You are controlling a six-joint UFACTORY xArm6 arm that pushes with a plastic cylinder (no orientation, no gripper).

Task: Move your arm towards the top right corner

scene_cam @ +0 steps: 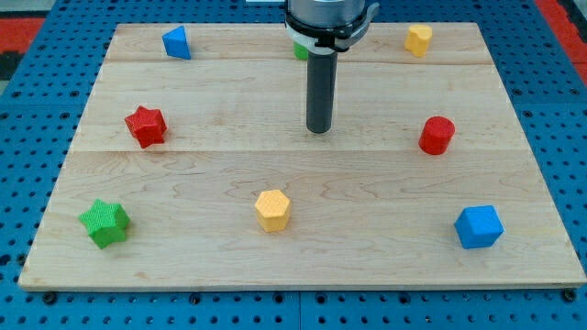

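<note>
Tip (318,130) of the rod resting on the wooden table (183,174) near the middle, a little toward the top edge, touching no block. No fingers on this arm, only the rod.

- Near bottom left corner: green star (104,223).
- Left side: red star (145,126).
- Top left: blue block (176,42).
- Bottom middle: yellow hexagon (272,209).
- Top edge, half hidden behind the arm: green block (299,50).
- Top right corner: yellow block (419,39).
- Right side: red cylinder (437,135).
- Bottom right: blue cube (478,226).

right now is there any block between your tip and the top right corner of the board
Mostly no. My tip sits near the board's centre, touching no block. The yellow block sits near the top edge, close to a straight line to that corner, so I might graze it. The red cylinder lies below that line, to the view's right.
</note>
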